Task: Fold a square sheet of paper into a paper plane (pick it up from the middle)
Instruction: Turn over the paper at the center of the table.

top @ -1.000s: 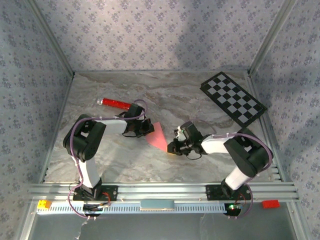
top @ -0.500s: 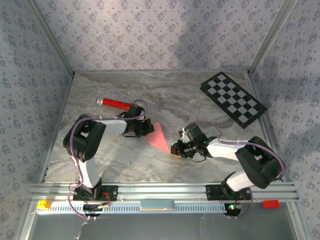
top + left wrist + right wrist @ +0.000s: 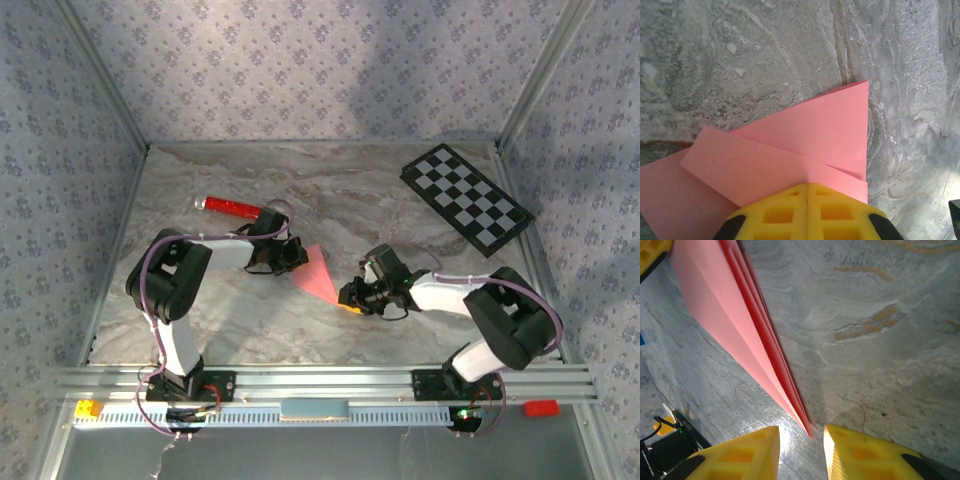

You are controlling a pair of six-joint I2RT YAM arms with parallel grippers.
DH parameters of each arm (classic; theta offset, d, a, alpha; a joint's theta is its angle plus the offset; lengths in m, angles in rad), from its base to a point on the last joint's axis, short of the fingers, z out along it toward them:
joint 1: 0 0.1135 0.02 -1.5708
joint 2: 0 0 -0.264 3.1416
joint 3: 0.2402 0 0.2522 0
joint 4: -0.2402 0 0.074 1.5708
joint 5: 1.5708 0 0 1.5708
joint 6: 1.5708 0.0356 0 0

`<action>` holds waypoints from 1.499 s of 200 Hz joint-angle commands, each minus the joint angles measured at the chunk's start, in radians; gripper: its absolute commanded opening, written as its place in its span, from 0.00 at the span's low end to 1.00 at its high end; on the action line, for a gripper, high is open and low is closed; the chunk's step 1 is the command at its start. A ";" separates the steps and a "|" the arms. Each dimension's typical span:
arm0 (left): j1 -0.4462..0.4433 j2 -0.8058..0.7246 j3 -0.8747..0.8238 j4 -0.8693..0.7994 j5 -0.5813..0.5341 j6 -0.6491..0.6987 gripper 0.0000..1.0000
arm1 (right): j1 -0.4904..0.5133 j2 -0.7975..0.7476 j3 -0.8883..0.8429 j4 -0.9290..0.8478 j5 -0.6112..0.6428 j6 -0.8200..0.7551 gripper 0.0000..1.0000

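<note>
The paper plane [image 3: 319, 272] is a slim pink dart lying on the marble table between my two grippers. Its wide end points left and its sharp point aims right and toward the front. My left gripper [image 3: 296, 256] is shut on the wide end. In the left wrist view its yellow fingertips [image 3: 790, 200] press together on the centre crease, and the pink folded layers [image 3: 815, 125] spread out beyond them. My right gripper [image 3: 346, 298] stands open at the point. In the right wrist view the tip of the plane [image 3: 715, 295] ends in the gap between the jaws, touching neither finger.
A red cylinder [image 3: 230, 207] lies behind the left arm. A black-and-white checkerboard [image 3: 467, 197] lies at the back right. Patterned walls close in three sides. An aluminium rail [image 3: 320, 380] runs along the front, with a yellow block [image 3: 88, 408] and a red block [image 3: 540, 407] below it.
My right gripper's jaws have opened and let go of the plane's point. The right elbow swung out to the right. The left arm has stayed still.
</note>
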 commanded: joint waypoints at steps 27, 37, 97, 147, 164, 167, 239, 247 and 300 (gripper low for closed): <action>0.001 0.028 -0.029 -0.061 -0.027 -0.007 0.05 | 0.012 0.046 0.019 0.038 -0.038 0.034 0.24; 0.002 0.029 -0.029 -0.063 -0.027 -0.007 0.05 | 0.015 0.045 0.026 0.034 -0.043 0.032 0.24; 0.001 0.027 -0.022 -0.071 -0.027 -0.007 0.05 | 0.013 0.035 0.034 0.036 -0.019 0.023 0.24; 0.002 0.025 -0.018 -0.072 -0.024 -0.012 0.05 | 0.006 0.053 0.039 0.071 -0.030 0.023 0.24; 0.001 0.027 -0.018 -0.073 -0.021 -0.015 0.05 | 0.006 0.064 0.043 0.088 -0.036 0.025 0.24; 0.001 0.027 -0.016 -0.073 -0.021 -0.016 0.05 | 0.006 0.067 0.043 0.091 -0.037 0.025 0.24; 0.001 0.029 -0.015 -0.073 -0.018 -0.021 0.05 | -0.005 0.097 0.052 0.155 -0.053 0.026 0.22; 0.001 0.029 -0.017 -0.071 -0.017 -0.021 0.05 | -0.008 0.097 0.050 0.155 -0.050 0.026 0.21; 0.001 -0.005 -0.046 -0.008 0.004 -0.028 0.09 | -0.016 0.085 0.032 0.192 -0.067 0.011 0.09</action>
